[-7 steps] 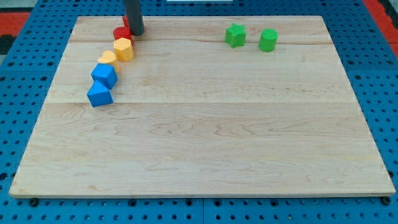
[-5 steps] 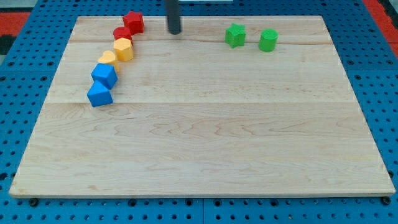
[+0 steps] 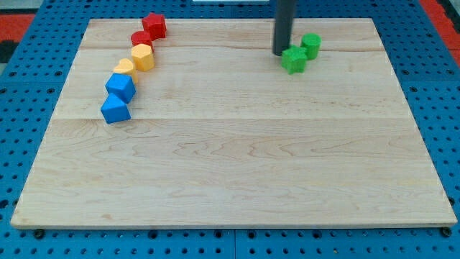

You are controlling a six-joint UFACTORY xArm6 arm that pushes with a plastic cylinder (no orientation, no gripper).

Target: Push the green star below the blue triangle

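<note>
The green star (image 3: 293, 60) lies near the view's top right, touching or almost touching a green cylinder (image 3: 310, 44) just up and right of it. My tip (image 3: 282, 53) is at the star's upper left edge, against it. The blue triangle (image 3: 115, 110) lies at the view's left, at the bottom end of a curved row of blocks. A blue cube (image 3: 121, 86) sits just above it. The star is far to the right of the triangle and higher in the view.
The curved row at the upper left runs up from the blue blocks through a yellow block (image 3: 124, 67), a yellow hexagon (image 3: 143, 56), a red round block (image 3: 141, 38) and a red star-like block (image 3: 154, 25). The wooden board (image 3: 230, 173) has blue pegboard around it.
My tip has moved right along the top of the board, from the red blocks to the green star. The star has shifted right and down, ending close to the green cylinder.
</note>
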